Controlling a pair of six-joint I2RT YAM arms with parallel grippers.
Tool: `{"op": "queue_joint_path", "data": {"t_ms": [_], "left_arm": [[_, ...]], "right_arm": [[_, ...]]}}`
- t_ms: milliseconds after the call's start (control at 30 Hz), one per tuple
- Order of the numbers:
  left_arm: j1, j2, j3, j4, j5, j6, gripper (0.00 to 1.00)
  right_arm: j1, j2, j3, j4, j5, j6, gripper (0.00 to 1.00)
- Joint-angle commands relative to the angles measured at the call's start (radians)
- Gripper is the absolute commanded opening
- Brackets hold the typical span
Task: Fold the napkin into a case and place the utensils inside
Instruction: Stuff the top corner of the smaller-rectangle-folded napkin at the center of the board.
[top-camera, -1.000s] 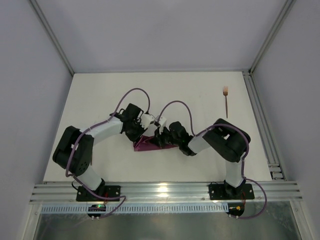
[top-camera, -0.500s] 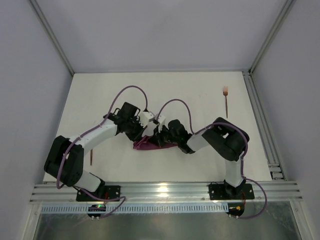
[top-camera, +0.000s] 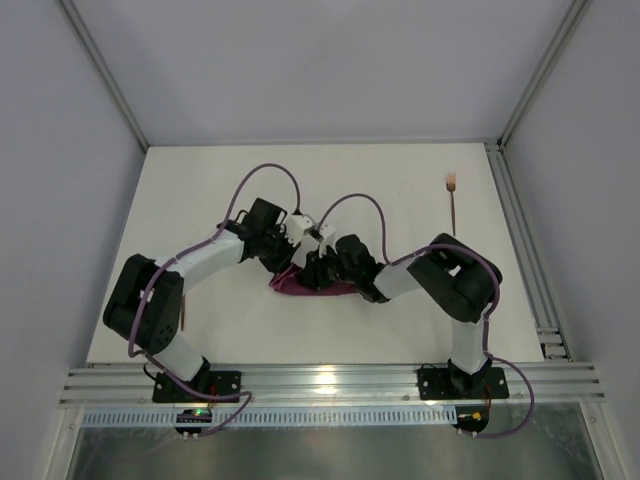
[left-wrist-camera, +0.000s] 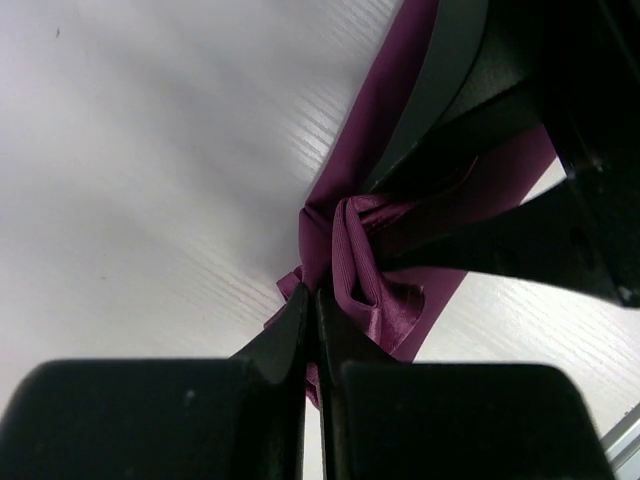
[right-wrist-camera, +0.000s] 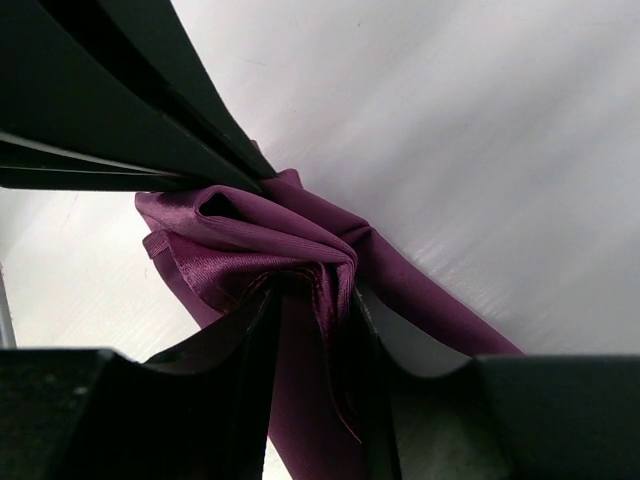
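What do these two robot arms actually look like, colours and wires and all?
Both the left arm and right arm have bulky black joints with white link sections. A purple cable loops along each. The gripper fingers are slim, black, tapered blades.

The napkin (top-camera: 291, 284) lies on the table (top-camera: 380, 180), the fork (top-camera: 453, 203) far behind-right.

The top external camera looked down on the whole table (top-camera: 190, 190), while both wrist cameras faced the same bunched napkin (left-wrist-camera: 350, 250) closely.
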Motion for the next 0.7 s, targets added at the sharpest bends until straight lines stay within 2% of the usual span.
{"op": "queue_joint_path", "data": {"t_ms": [0, 33, 267, 533, 667], "left_arm": [[0.001, 0.05, 0.005, 0.014, -0.069, -0.032, 0.0], [0.002, 0.054, 0.008, 0.014, -0.067, -0.035, 0.0], [0.028, 0.072, 0.004, 0.009, -0.064, -0.035, 0.0], [0.06, 0.089, 0.008, 0.028, -0.057, -0.035, 0.0], [0.06, 0.09, 0.01, 0.037, -0.046, -0.036, 0.0]], "right_arm": [[0.012, -0.006, -0.011, -0.063, 0.039, -0.006, 0.38], [0.017, -0.01, -0.013, -0.045, 0.039, -0.003, 0.41], [0.026, -0.052, -0.053, 0.026, 0.098, -0.029, 0.45], [0.0, -0.088, -0.062, 0.034, 0.109, -0.068, 0.42], [-0.026, -0.091, -0.048, -0.035, 0.08, -0.043, 0.41]]}}
